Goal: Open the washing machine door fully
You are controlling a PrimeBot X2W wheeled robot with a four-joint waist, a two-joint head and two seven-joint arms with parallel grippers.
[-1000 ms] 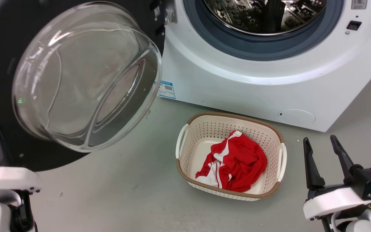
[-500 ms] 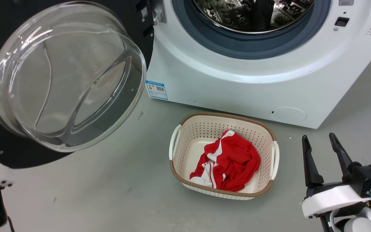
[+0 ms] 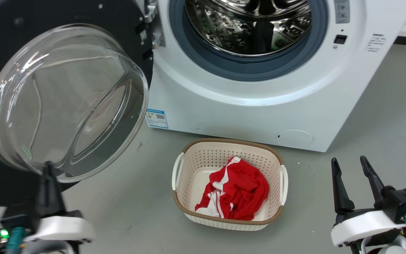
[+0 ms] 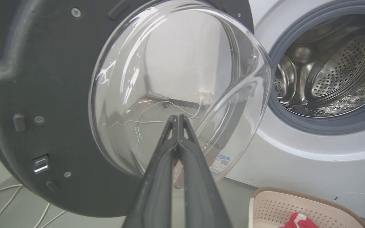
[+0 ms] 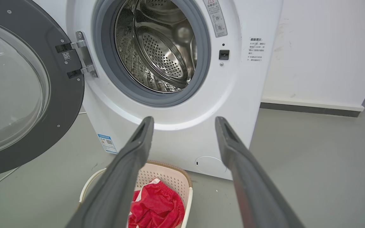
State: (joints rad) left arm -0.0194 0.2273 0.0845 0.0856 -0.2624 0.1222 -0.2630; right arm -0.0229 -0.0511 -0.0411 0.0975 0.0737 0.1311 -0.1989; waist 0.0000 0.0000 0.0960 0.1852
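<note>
The washing machine door, a big round glossy black disc with a bulging clear glass bowl in its middle, hangs swung well out on the metal hinge at the left of the opening. Its inner face and bowl are turned toward the room. That leaves the mouth of the white boxy front-loading washing machine bare, with the perforated steel drum and the grey-blue rubber ring in plain sight. I'd judge the door at or close to the end of its swing.

The left tool has its two long dark fingers pressed together into a single point with nothing between them. It is aimed at the lower part of the glass bowl. That looks to me like a shape for nudging a panel rather than gripping it. I cannot tell whether the tip touches the glass.

The right tool hangs low at the right, well apart from the door. Its fingers are spread wide and empty, so it seems to be kept out of the way.

A cream perforated plastic basket with a brown rim sits on the grey floor just in front of the machine, holding a crumpled red garment with white stripes. It is presumably there for loading once the door is out of the way.
</note>
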